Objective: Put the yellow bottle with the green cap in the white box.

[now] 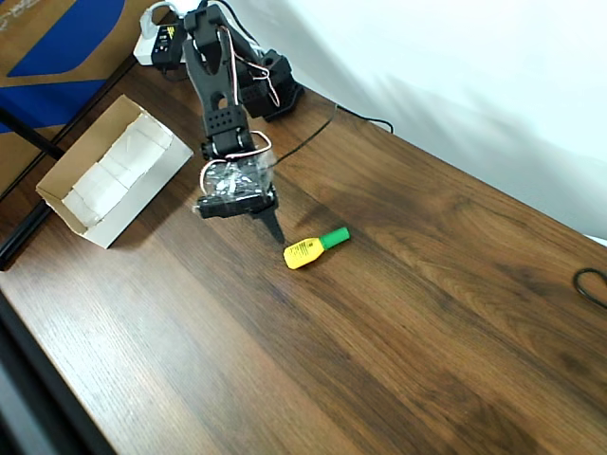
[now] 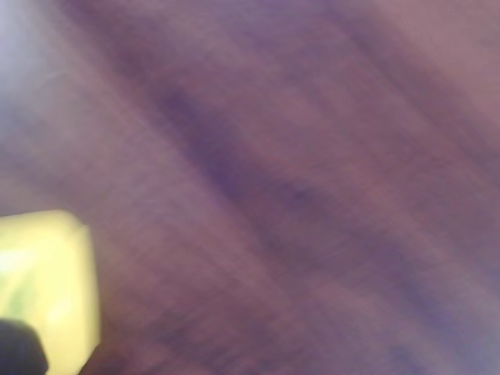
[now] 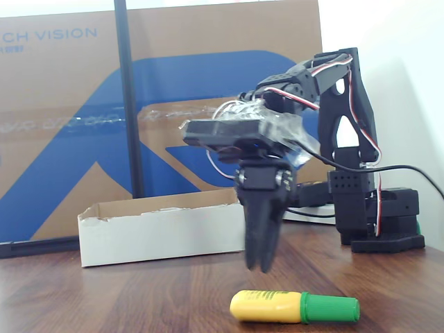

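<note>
A dark wood table point(image 1: 427, 313) runs under me, brown-and-blue cardboard point(image 3: 69, 139) behind. In the overhead view the white box point(image 1: 71, 204) sits at nine o'clock of my gripper point(image 1: 275, 227), whose fingers are about half open and empty. The yellow bottle with the green cap point(image 1: 313, 248) lies flat at my four o'clock; I judge I should spread, drop, and straddle its body.

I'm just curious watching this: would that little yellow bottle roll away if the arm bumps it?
Probably. The yellow bottle lies on its side on the smooth wooden table, and its rounded body and green cap look apt to roll. It seems small and light, so a nudge from the end effector could easily shift it.
</note>
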